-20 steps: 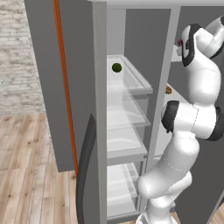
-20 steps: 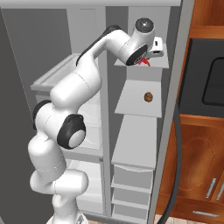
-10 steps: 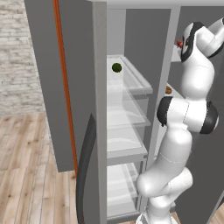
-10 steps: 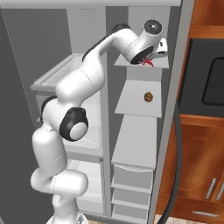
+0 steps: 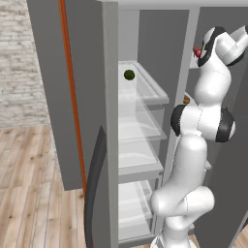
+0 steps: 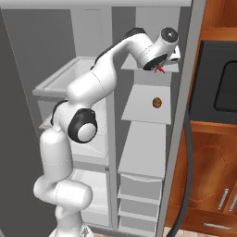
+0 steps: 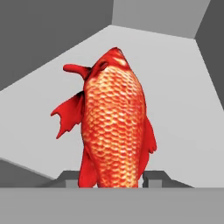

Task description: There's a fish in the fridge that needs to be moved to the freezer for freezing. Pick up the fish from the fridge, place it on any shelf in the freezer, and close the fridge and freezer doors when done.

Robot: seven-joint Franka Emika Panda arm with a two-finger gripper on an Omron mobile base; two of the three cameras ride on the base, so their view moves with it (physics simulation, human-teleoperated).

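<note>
Fish [image 7: 114, 127] is clamped between the fingers [image 7: 154, 178], its red-orange scaled body rising out of them with the fins spread to either side. The arm reaches high into the freezer [image 6: 147, 139], the hand sitting just above the top shelf [image 6: 150, 67], with a bit of red showing under it. One shelf lower lies a small brown round item [image 6: 157, 102]. Across the divider, in the fridge [image 5: 138, 145], a dark green ball [image 5: 129, 74] rests on the upper glass shelf. Both doors stand open.
</note>
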